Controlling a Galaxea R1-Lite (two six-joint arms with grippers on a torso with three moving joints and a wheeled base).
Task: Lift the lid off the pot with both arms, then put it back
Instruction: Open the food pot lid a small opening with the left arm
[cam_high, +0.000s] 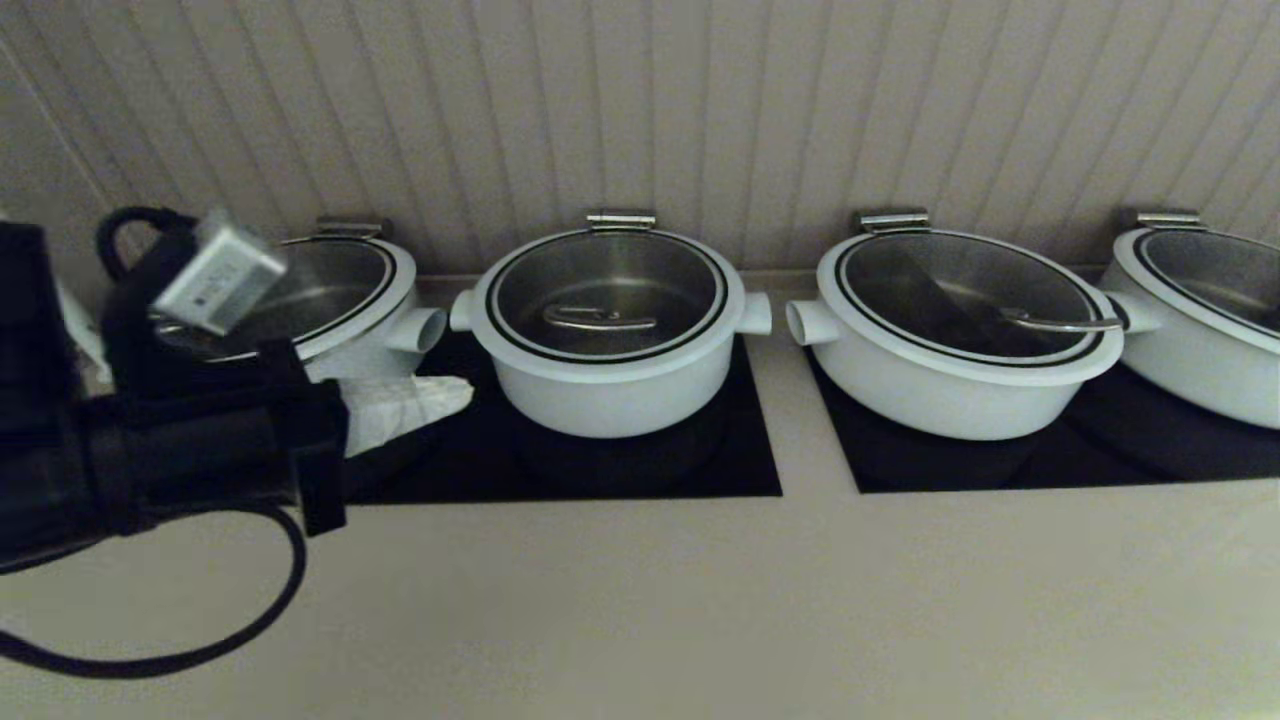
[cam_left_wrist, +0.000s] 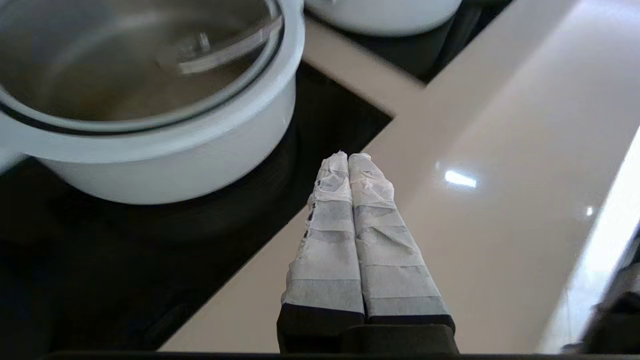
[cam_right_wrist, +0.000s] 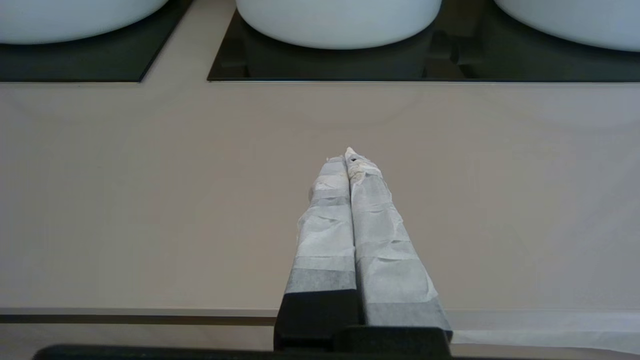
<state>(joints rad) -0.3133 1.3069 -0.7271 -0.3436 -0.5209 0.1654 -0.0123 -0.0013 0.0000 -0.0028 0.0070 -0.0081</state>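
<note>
While four lidded pots line up, the lid (cam_high: 606, 295) covers the pot (cam_high: 610, 385).

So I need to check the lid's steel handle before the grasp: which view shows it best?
The head view: the lid lies whole on the pot, handle at its centre. The left wrist view shows a blurred part of the lid; the right wrist view shows no lid.

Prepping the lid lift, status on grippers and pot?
Left gripper jaws shut, empty, over the cooktop edge near the pot. Right gripper jaws shut, empty, back over the counter. Lid seated, nothing blocking.
</note>
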